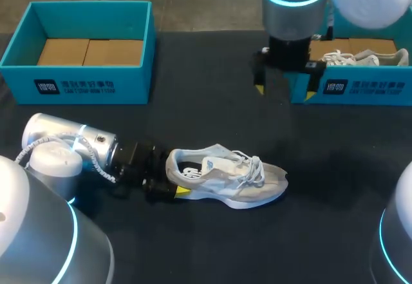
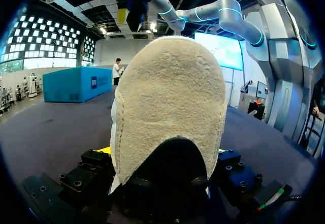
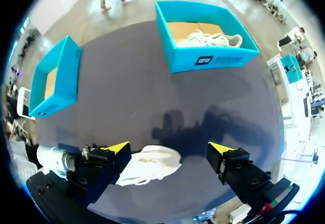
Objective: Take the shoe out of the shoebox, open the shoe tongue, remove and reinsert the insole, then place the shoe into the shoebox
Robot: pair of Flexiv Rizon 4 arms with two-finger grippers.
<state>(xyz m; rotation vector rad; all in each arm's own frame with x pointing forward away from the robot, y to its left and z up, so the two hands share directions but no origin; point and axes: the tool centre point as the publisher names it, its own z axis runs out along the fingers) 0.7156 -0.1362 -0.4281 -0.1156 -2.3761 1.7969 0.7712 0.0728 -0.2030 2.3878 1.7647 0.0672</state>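
A pale grey and white sneaker [image 1: 235, 178] stands on the dark table [image 1: 212, 123], toe to the right, laces tied. My left gripper [image 1: 175, 181] lies low at its heel, one finger on each side. In the left wrist view the fuzzy heel [image 2: 170, 107] fills the space between the fingers [image 2: 94, 163], which press its two sides. My right gripper [image 1: 285, 91] hangs open and empty above the table by the right shoebox [image 1: 360, 87]. From there it looks down on the sneaker [image 3: 152, 165], with its own gripper [image 3: 170, 150] spread wide.
An empty teal shoebox [image 1: 80, 81] stands at the back left, also seen from the right wrist [image 3: 56, 87]. The teal right shoebox [image 3: 213, 59] at the back right holds a second pale shoe [image 1: 360, 57]. Bare dark tabletop lies between the boxes and the sneaker.
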